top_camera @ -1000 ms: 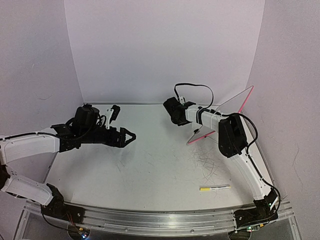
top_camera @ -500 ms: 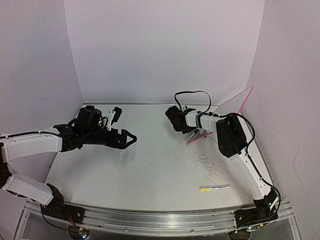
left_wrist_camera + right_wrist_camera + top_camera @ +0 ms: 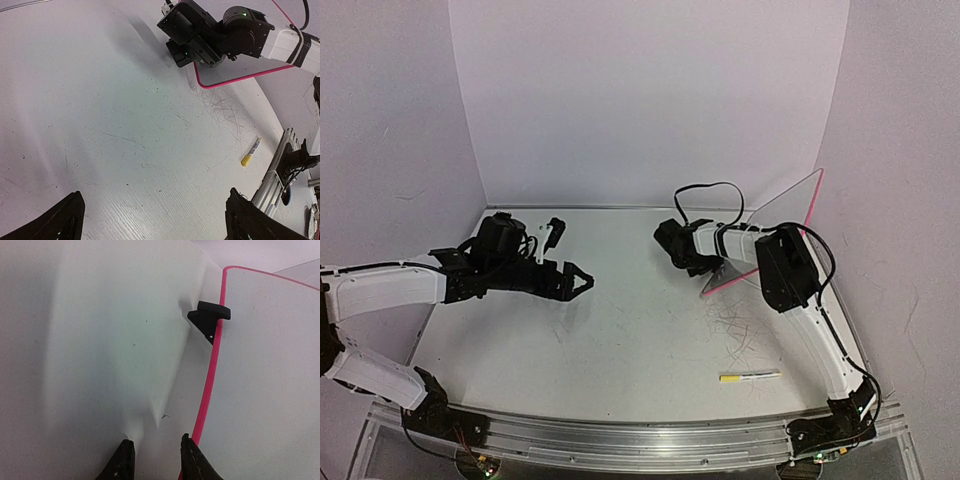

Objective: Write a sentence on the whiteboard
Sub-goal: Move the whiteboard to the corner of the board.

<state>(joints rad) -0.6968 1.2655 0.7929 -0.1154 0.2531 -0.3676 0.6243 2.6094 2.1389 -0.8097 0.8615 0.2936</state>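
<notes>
The whiteboard (image 3: 786, 208) stands tilted at the back right, with a pink rim and a black stand leg (image 3: 210, 320). Its face (image 3: 270, 370) shows no yellow sentence in any view. My right gripper (image 3: 695, 263) is low at the board's lower left corner, open and empty (image 3: 156, 462), with its right finger beside the pink rim (image 3: 207, 390). My left gripper (image 3: 582, 280) hovers open and empty over the table's left middle (image 3: 155, 222). The left wrist view also shows the board (image 3: 225, 72) and the right gripper (image 3: 181, 56).
A yellow-capped marker (image 3: 750, 377) lies on the table near the front right, also in the left wrist view (image 3: 251, 151). Grey scribbles (image 3: 735, 325) mark the tabletop in front of the board. White walls close the back and sides.
My right gripper has moved down and nearer, from above the board's left edge to its lower left corner. The left arm has barely shifted.
</notes>
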